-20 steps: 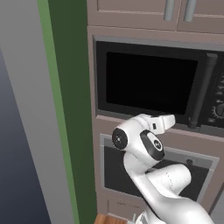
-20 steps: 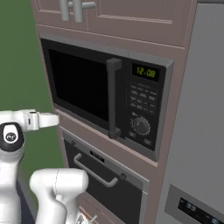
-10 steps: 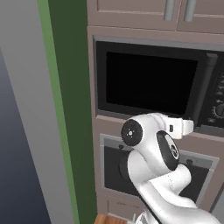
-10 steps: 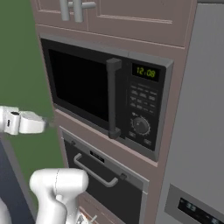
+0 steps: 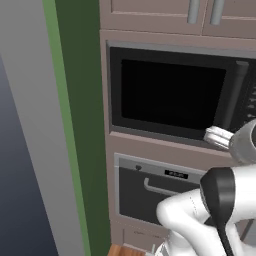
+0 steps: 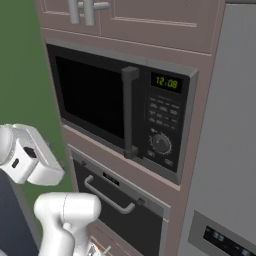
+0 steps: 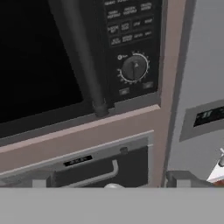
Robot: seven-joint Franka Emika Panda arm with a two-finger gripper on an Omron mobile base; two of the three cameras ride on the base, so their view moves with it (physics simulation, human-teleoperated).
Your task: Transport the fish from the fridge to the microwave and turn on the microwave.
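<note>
Microwave (image 5: 175, 97) is recorded in the left base view as a dark grey built-in box with a black-windowed door, shut, set in a brown cabinet column. A dark oven (image 5: 155, 187) with a horizontal bar handle is seen directly beneath it, and cabinet doors (image 5: 200, 12) with metal pulls above it. A green wall panel (image 5: 80, 125) stands to the left of the column. The white arm (image 5: 220, 210) rises at lower right.

In the right base view, the microwave (image 6: 120, 110) is seen from the other side: a vertical dark bar handle (image 6: 129, 112) runs down the door's right edge, and beside it sits a black keypad panel with green clock digits (image 6: 166, 82) above and a round dial (image 6: 161, 143) below. The fridge (image 6: 225, 150), a tall grey appliance, adjoins the column on the right, its door closed; a small dark display panel (image 6: 220, 239) is noted low on its face.

In the hand view, the dial (image 7: 134, 68), the lower end of the handle (image 7: 89, 74) and the fridge display (image 7: 208, 116) are seen. The hand (image 7: 113, 181) has its two finger tips (image 7: 41, 181) set far apart at the bottom edge, spread wide with nothing between them. The fish is not located in any view.
</note>
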